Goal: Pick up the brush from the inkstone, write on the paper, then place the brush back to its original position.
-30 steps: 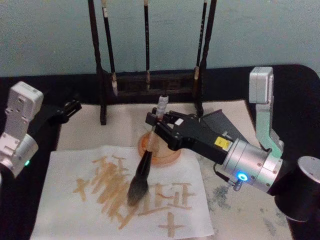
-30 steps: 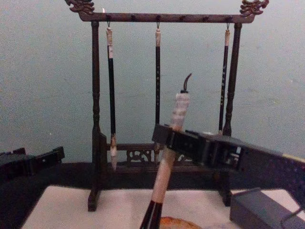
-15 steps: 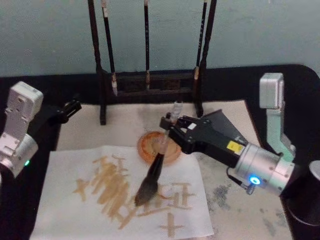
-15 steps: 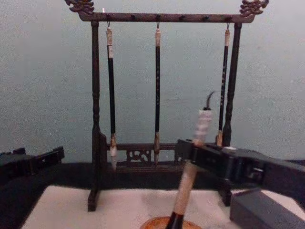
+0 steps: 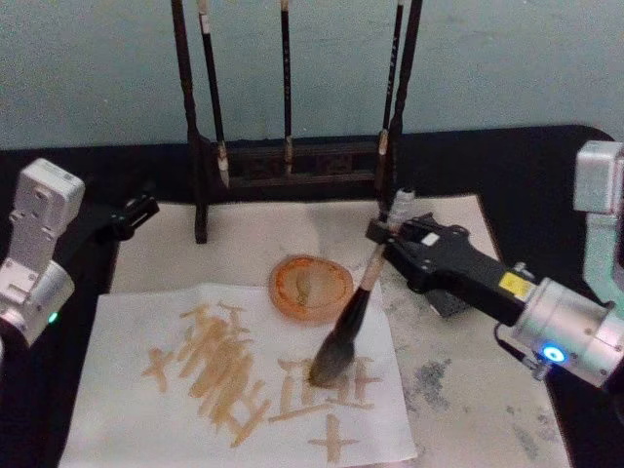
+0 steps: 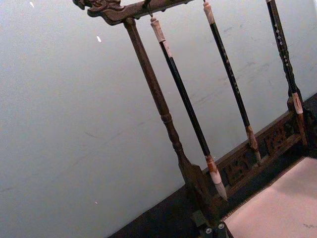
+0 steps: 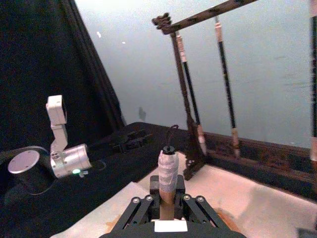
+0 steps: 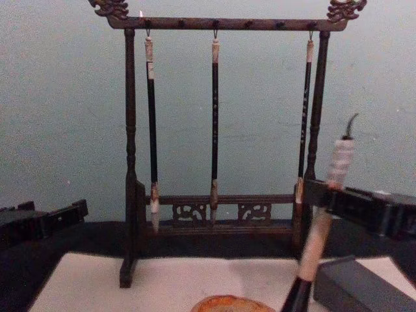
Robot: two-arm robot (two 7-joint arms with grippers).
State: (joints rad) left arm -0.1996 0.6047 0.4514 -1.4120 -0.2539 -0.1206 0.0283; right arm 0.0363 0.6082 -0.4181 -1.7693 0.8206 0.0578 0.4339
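My right gripper (image 5: 382, 237) is shut on the brush (image 5: 353, 310), holding its pale upper handle. The brush leans down to the left, and its bushy dark head (image 5: 331, 366) hovers over the paper (image 5: 127, 409) and its tan strokes, just right of the sheet's middle. The round orange inkstone (image 5: 310, 288) sits at the paper's far edge, just left of the brush's handle. In the chest view the brush (image 8: 320, 227) rises at the right through the right gripper (image 8: 328, 195). The right wrist view shows its taped top (image 7: 167, 166) between the fingers. My left gripper (image 5: 136, 210) is parked at the far left.
A dark wooden brush rack (image 5: 292, 156) with three slim hanging brushes (image 8: 214, 117) stands behind the inkstone. A beige mat (image 5: 244, 239) lies under the paper. A dark grey block (image 8: 354, 283) sits at the right beneath my right arm. Black tabletop surrounds the mat.
My right gripper has carried the brush to the right, past the inkstone. The brush head has travelled rightward across the paper. The left arm has not moved.
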